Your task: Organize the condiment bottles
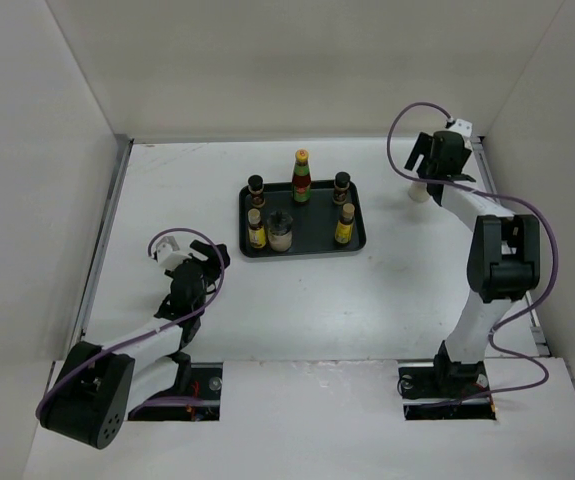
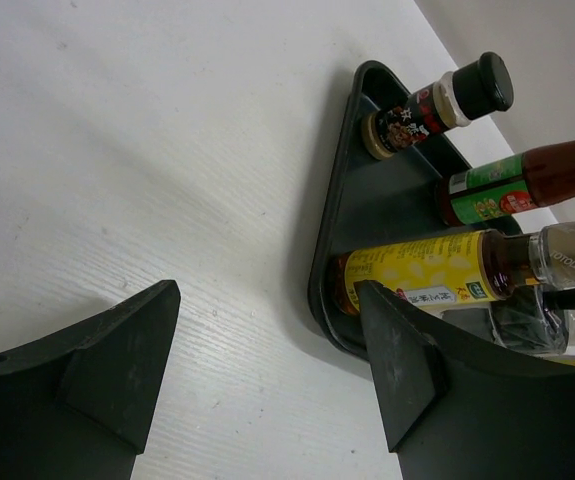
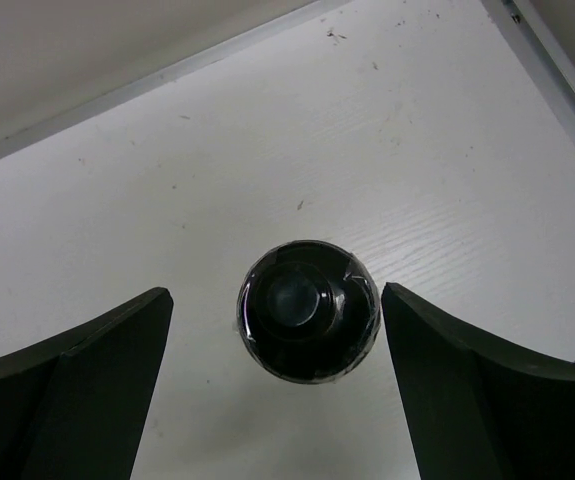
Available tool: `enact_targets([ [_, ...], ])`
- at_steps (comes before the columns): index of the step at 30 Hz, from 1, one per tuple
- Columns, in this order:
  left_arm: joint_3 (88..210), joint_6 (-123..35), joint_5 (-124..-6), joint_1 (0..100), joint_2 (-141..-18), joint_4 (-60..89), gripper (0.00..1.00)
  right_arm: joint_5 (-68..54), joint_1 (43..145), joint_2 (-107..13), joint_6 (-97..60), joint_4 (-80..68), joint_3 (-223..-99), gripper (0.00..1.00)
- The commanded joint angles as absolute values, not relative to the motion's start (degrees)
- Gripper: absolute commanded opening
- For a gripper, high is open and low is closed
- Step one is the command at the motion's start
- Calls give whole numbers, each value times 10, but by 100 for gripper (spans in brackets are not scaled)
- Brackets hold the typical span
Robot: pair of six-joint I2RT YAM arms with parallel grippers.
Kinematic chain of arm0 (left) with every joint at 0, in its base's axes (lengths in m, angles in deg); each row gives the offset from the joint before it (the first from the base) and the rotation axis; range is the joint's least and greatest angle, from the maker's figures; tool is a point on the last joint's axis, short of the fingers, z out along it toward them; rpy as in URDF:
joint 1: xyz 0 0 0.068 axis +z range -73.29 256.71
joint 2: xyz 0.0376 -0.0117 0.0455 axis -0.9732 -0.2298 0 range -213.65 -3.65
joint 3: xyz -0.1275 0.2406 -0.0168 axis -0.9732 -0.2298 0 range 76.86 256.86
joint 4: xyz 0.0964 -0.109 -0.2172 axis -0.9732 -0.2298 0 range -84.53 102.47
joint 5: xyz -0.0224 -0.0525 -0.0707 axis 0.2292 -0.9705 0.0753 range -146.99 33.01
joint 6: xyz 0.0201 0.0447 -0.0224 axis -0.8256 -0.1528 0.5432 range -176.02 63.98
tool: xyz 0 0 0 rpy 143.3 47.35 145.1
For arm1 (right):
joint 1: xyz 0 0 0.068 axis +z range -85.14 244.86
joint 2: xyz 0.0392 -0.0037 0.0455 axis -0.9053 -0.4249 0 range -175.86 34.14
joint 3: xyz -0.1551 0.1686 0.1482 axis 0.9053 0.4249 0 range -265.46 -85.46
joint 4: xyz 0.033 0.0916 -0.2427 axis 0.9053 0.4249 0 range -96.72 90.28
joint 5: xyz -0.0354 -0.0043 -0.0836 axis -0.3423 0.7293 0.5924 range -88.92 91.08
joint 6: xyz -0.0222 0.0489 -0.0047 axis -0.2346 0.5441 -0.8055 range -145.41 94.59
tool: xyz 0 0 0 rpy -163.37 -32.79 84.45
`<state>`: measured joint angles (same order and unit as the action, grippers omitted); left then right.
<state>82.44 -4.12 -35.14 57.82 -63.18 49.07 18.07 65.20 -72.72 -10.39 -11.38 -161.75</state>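
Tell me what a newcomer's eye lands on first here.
A black tray mid-table carries six condiment bottles, the tall red bottle with a yellow cap in its back row. Off the tray at the far right, the right tool hangs open over a lone black-capped bottle. The left tool sits open and empty, near-left.

Black-capped bottle (image 3: 308,310) seen from above at frame centre, between spread right gripper (image 3: 275,295) fingers, touching neither, white worktop (image 3: 267,150) beneath

Bright, even light from above — soft shadows, little glare.
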Motion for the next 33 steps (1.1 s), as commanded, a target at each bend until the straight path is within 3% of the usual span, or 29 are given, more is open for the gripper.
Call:
enact_targets([
  [1,830,-40,-354,576,-628,512,71,170,646,-747,-100,-123,-1651,91],
  [6,831,-40,-354,576,-632,512,71,184,640,-765,-100,-110,-1661,84],
  [9,831,-40,-350,576,-630,512,71,188,641,-762,-100,-110,-1654,70],
  [11,834,-40,-350,576,-635,512,71,192,643,-755,-97,-115,-1651,55],
  [12,834,-40,-354,576,-638,513,71,197,643,-747,-95,-122,-1646,53],
  [18,835,-40,-354,576,-639,514,71,225,674,-600,-100,-208,-1570,50],
  [23,832,-40,-350,576,-631,514,71,208,760,-476,-120,-228,-1550,51],
  [33,828,-40,-354,576,-620,511,71,176,978,-504,-160,-219,-1583,51],
])
